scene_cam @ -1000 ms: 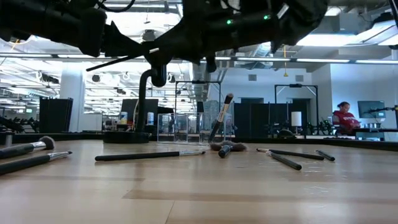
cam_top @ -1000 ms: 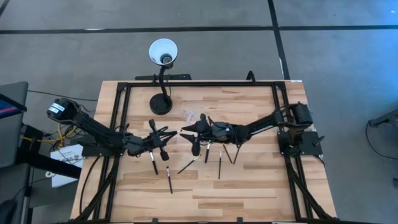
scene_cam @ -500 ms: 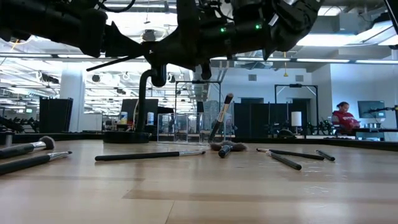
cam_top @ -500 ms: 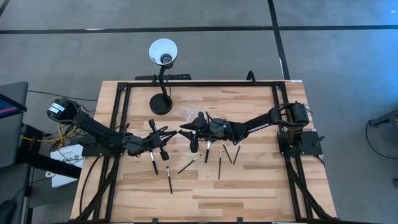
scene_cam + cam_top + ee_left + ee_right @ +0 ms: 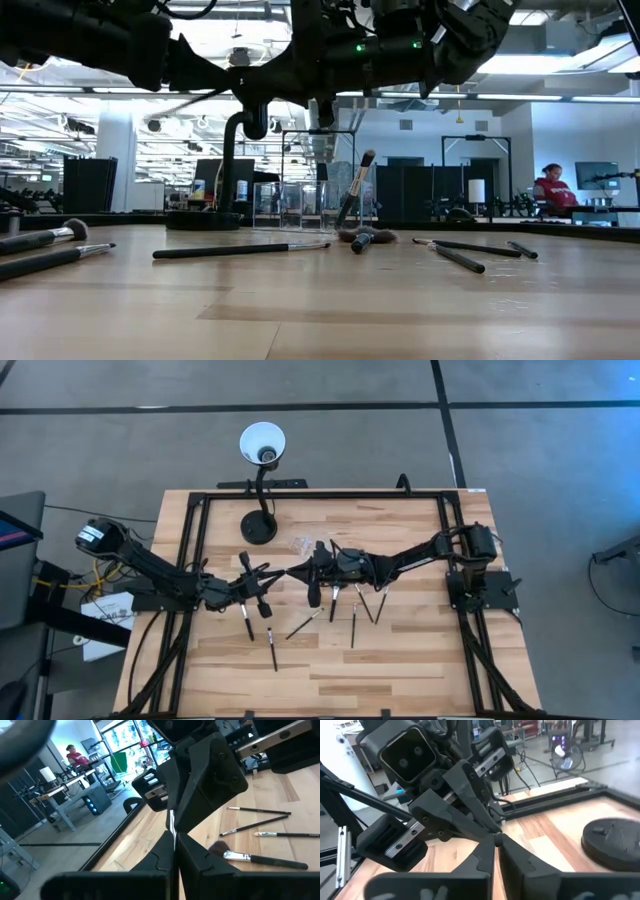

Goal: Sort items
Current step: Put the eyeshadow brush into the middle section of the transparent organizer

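1. High view: the loose brushes lie in a scatter on the wooden surface, just below the middle of the frame, most flat with handles pointing different ways.
2. Two of them, one brush and a slimmer one, lie lower left of the scatter. Another slim one lies to its right.
3. In the low view, a leaning brush stands tilted at centre frame with its head up, over a small heap of bristles. A long brush lies flat to its left.
4. My left hand is above the scatter at the middle of the frame, fingers pressed together. In my left wrist view a thin silvery sliver, the held brush, is pinched between them.
5. My right hand comes in from the right and meets the left tip to tip. Its fingers are pressed together too. I cannot tell whether they have the held brush.
6. Both hands are clear above the surface.
7. The clear box lies just above the hands. The lamp stands at upper left of them, shade past the surface's top edge.
8. A person sits far off at the right in the room.
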Robot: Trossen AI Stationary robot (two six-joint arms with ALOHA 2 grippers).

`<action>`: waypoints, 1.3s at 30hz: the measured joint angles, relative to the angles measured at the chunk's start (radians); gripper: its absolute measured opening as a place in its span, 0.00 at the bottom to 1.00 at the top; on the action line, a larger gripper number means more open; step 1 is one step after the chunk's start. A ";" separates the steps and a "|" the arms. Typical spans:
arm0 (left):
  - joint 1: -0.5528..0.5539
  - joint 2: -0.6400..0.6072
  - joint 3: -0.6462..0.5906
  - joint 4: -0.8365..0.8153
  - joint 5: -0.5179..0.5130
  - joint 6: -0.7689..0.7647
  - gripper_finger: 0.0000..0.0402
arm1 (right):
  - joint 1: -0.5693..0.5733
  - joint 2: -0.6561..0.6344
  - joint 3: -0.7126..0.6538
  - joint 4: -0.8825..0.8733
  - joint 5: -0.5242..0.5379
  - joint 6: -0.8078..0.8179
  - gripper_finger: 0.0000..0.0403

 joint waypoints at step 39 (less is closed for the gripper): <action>0.037 0.000 0.001 0.019 -0.100 -0.004 0.01 | -0.101 -0.231 0.001 -0.455 0.196 -0.115 0.00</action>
